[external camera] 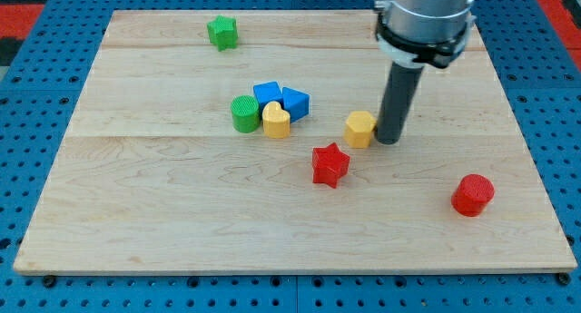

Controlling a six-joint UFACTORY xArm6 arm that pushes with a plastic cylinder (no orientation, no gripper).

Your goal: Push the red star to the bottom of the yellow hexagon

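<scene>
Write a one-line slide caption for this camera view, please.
My tip stands right of the yellow hexagon; the red star lies below-left.

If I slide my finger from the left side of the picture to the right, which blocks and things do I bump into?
Green star block → green cylinder block → yellow hexagon block → my tip → red cylinder block. The clustered blue and yellow blocks and the red star overlap others sideways, so they are skipped.

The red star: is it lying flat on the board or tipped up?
Flat. The red star shows its star-shaped top face, resting on the wooden board.
</scene>
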